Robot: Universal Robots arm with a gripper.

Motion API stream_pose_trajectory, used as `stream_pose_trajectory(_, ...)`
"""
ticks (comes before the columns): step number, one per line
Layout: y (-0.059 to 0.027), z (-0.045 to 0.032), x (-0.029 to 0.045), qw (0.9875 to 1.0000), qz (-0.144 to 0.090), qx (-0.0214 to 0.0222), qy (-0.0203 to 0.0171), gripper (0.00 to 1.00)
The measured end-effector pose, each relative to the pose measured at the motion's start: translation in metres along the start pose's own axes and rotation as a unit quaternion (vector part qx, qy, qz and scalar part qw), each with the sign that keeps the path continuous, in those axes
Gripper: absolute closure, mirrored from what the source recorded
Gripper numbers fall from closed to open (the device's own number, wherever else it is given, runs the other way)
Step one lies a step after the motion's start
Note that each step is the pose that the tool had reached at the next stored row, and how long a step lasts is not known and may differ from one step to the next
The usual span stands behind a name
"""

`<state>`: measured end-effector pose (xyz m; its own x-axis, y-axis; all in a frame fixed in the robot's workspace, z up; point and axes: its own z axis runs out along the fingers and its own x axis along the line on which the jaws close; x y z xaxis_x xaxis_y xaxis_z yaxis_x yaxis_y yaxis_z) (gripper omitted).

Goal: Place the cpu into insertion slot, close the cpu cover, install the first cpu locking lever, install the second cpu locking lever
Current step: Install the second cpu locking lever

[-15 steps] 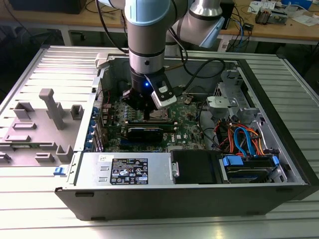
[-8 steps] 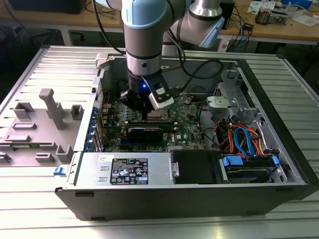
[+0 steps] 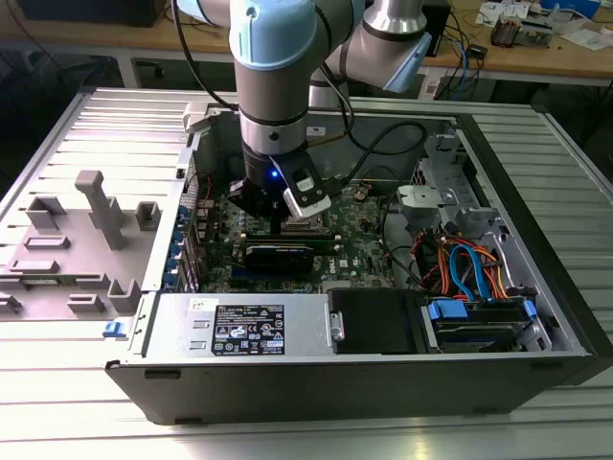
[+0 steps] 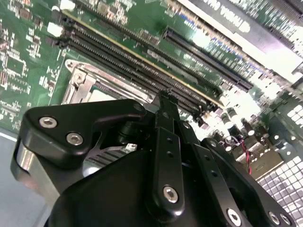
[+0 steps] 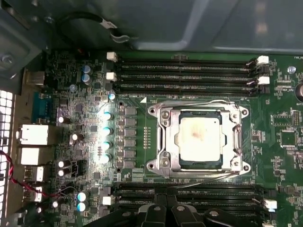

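In the first wrist view the cpu (image 5: 200, 140) lies flat in the insertion slot (image 5: 199, 165), its silver top with a faint brown smudge. The cpu cover (image 5: 164, 142), a silver frame, lies down around it. Thin wire levers run along two sides of the socket (image 5: 189, 102) (image 5: 208, 177); whether they are latched I cannot tell. My gripper (image 5: 166, 208) (image 4: 165, 97) hovers over the memory slots just beside the socket, fingers together and holding nothing. In the exterior view the gripper (image 3: 280, 222) hangs low over the green board inside the open case.
Black memory slots (image 5: 184, 71) flank the socket on both sides. A long black card (image 3: 278, 257) lies near the gripper. The power supply (image 3: 244, 326), the drive bay with blue and orange cables (image 3: 469, 278) and the case walls (image 3: 192, 144) ring the board.
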<state>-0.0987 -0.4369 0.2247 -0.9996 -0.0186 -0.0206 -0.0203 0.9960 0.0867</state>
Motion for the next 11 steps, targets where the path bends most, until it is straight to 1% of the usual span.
stream_pose_trajectory(1,0.0000,0.0003,0.0005,1.0000,0.000,-0.0074,-0.0001,0.89)
stream_pose_trajectory(2,0.0000,0.0006,0.0007,0.9999,0.000,-0.0104,-0.0002,0.89)
stream_pose_trajectory(3,-0.0001,0.0009,0.0009,0.9999,0.000,-0.0117,-0.0003,0.89)
stream_pose_trajectory(11,-0.0012,0.0018,0.0011,0.9999,0.000,-0.0117,-0.0002,0.89)
